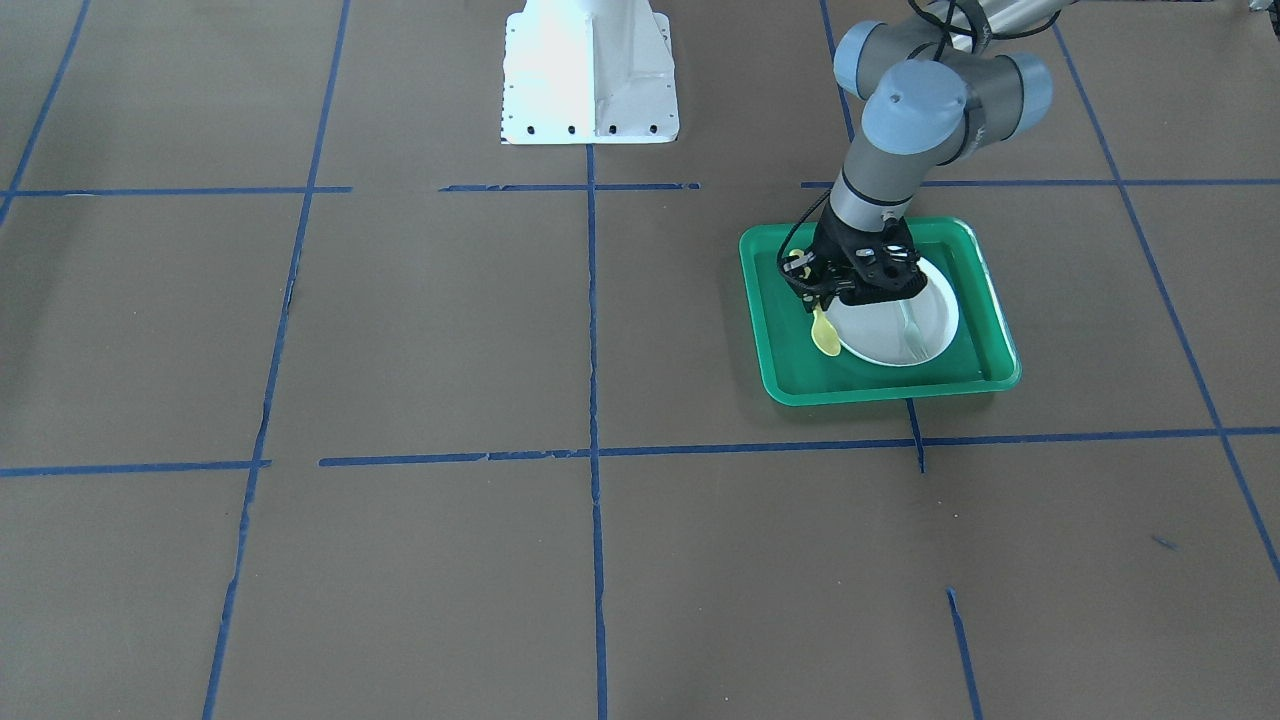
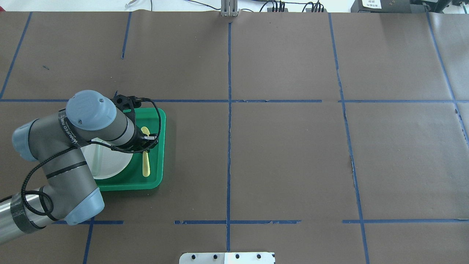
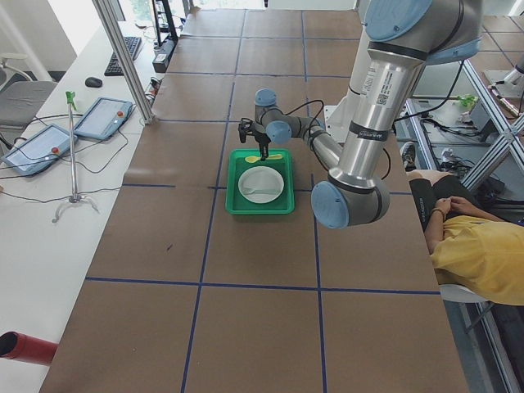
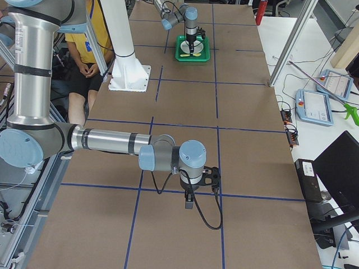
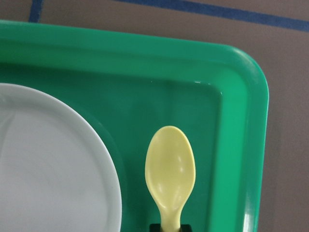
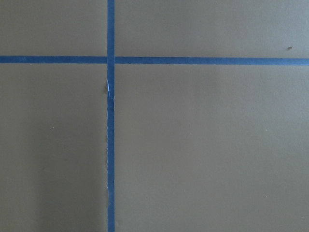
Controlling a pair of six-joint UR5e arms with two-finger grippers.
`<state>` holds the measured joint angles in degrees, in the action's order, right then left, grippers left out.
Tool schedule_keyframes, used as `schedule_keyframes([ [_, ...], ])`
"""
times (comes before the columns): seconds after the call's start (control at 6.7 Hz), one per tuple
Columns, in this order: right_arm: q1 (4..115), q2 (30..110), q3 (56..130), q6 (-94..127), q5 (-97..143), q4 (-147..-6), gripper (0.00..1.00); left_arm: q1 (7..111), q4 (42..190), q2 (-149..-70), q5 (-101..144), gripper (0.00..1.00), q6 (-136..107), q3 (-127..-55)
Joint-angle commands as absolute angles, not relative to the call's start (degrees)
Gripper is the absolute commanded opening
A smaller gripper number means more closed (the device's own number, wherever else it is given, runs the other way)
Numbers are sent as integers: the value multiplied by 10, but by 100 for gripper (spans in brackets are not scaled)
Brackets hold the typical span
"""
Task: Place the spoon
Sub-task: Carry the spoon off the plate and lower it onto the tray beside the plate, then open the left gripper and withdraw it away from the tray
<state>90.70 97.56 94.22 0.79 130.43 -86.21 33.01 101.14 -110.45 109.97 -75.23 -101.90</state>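
The spoon (image 5: 170,166) is being released at its slim handle by the left gripper (image 2: 148,141), which is being opened from a narrow gap on that handle, just behind the oval bowl. The spoon is being released low inside the green tray (image 2: 162,154), over the strip of tray floor between the white plate (image 5: 48,169) and the tray's side wall. Whether it is touching the floor cannot be told. It is being placed just beside the plate rather than on it, with its bowl turned upward and its length running along the tray wall. A pale fork (image 1: 909,330) is being carried on the plate, on the side away from the spoon. The tray is being borne by the brown tabletop (image 2: 285,157), which is being divided into squares by blue tape lines (image 6: 111,145). The right gripper (image 4: 189,203) is being pointed down well above the tabletop near a crossing of tape lines, well apart from the tray. It is being shown only in a side view, so how far it is open cannot be told
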Motion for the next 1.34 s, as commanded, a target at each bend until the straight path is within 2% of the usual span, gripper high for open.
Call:
schedule_keyframes([
  [0.0, 907, 976, 942, 8, 1304, -862, 100, 329, 1012, -1107, 1091, 100, -755, -1019],
  [0.3, 907, 976, 942, 8, 1304, -862, 100, 338, 1011, -1098, 1094, 100, -749, -1042],
  [0.6, 907, 976, 942, 8, 1304, -861, 100, 399, 1008, -1041, 1116, 100, -638, -1091],
  [1.19, 907, 976, 942, 8, 1304, -862, 100, 651, 1011, -896, 1302, 100, -252, -1090],
])
